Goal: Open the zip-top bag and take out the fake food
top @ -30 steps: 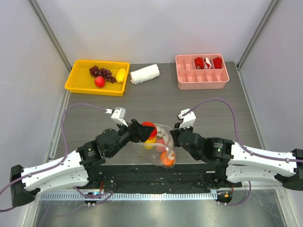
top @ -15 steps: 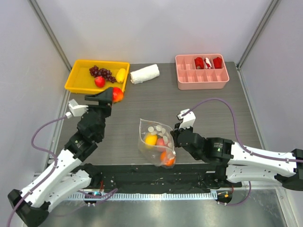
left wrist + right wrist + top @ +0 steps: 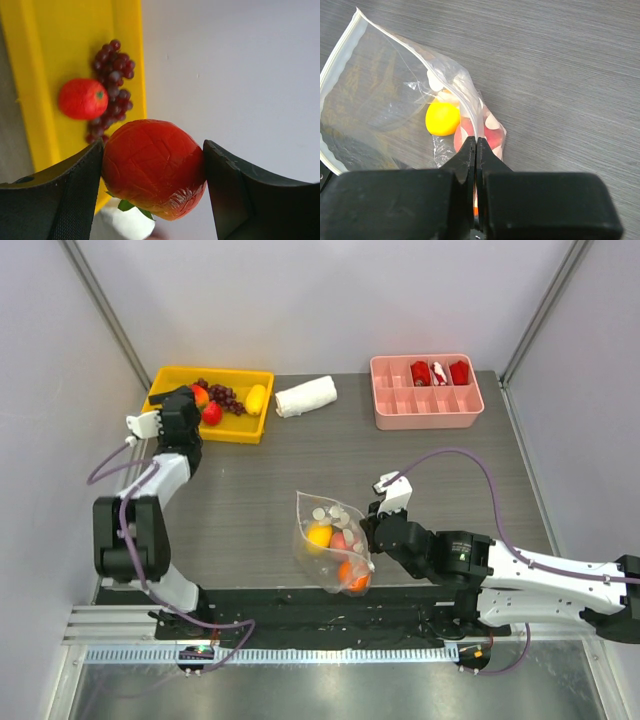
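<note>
The polka-dot zip-top bag [image 3: 333,540] lies open near the table's front middle, with a yellow piece [image 3: 319,536], a red one and an orange one [image 3: 352,575] inside. My right gripper [image 3: 368,533] is shut on the bag's side wall [image 3: 470,112]; the yellow piece [image 3: 442,119] shows through the plastic. My left gripper [image 3: 197,397] is shut on a red tomato-like fruit [image 3: 152,167] and holds it above the yellow tray [image 3: 163,412]. In that tray lie a purple grape bunch [image 3: 114,85], a red fruit [image 3: 83,98] and a yellow piece [image 3: 256,398].
A rolled white cloth [image 3: 305,396] lies right of the yellow tray. A pink divided tray [image 3: 425,405] with red items stands at the back right. Metal frame posts rise at both back corners.
My left arm has pulled the red fruit out of the bag and swung it left and back to over the yellow tray. The bag has sagged slightly. The right gripper has stayed put.
</note>
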`<state>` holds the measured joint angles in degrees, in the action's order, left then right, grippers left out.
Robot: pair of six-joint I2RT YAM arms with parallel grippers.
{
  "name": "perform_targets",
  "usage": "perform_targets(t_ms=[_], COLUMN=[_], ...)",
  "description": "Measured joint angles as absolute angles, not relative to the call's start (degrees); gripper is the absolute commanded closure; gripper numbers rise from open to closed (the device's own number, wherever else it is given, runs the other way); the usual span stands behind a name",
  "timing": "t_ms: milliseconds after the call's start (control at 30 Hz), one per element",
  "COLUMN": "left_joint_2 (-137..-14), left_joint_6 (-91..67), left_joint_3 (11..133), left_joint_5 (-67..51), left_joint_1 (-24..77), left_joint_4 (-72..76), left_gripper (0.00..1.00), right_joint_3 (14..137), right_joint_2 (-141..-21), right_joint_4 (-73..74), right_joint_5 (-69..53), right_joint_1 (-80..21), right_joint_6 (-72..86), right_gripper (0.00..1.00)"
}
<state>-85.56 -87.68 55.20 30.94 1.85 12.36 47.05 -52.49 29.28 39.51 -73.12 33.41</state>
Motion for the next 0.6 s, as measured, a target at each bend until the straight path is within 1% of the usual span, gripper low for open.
perform_targets(t_ms=[133, 267, 300, 333, 367, 400, 500, 533, 600], left_joint_2=[-101.4, -115.0, -117.8, -119.6, -121.7, -123.8, -127.3, -127.5, -127.5], left_joint_6=[-86.6, -87.5, -87.8, -87.6, -87.2, -86.7, -85.7, -85.4, -84.6], left_joint_3=[66.1, 77.7, 80.4, 82.2, 85.2, 88.4, 95.4, 96.2, 97.7], left_joint_5=[25.8, 21.3, 20.7, 20.4, 20.1, 19.7, 18.5, 18.4, 18.2], left_joint_1=[-4.9, -9.5, -10.4, -10.9, -11.5, -11.9, -12.6, -12.6, -12.7], left_joint_4=[19.7, 20.0, 18.6, 17.6, 15.0, 12.6, 7.3, 6.0, 2.6], left_gripper=[1.0, 1.0, 0.98, 0.89, 0.83, 0.67, 0.36, 0.13, 0.0], right_joint_3=[47.1, 47.1, 47.1, 47.1, 47.1, 47.1, 47.1, 47.1, 47.1], right_joint_2=[-52.5, -52.3, -52.3, -52.3, -52.3, -52.3, -52.4, -52.4, -52.5], right_joint_4=[30.0, 30.8, 31.0, 31.1, 31.3, 31.4, 31.6, 31.6, 31.6], right_joint_5=[39.3, 39.3, 39.3, 39.3, 39.3, 39.3, 39.3, 39.3, 39.3], right_joint_1=[-73.1, -73.1, -73.1, -73.1, -73.1, -73.1, -73.1, -73.1, -73.1], right_joint_6=[33.7, 34.1, 34.2, 34.2, 34.2, 34.3, 34.3, 34.4, 34.4], right_gripper=[0.99, 0.99, 0.99, 0.98, 0.99, 0.99, 0.99, 0.99, 0.99])
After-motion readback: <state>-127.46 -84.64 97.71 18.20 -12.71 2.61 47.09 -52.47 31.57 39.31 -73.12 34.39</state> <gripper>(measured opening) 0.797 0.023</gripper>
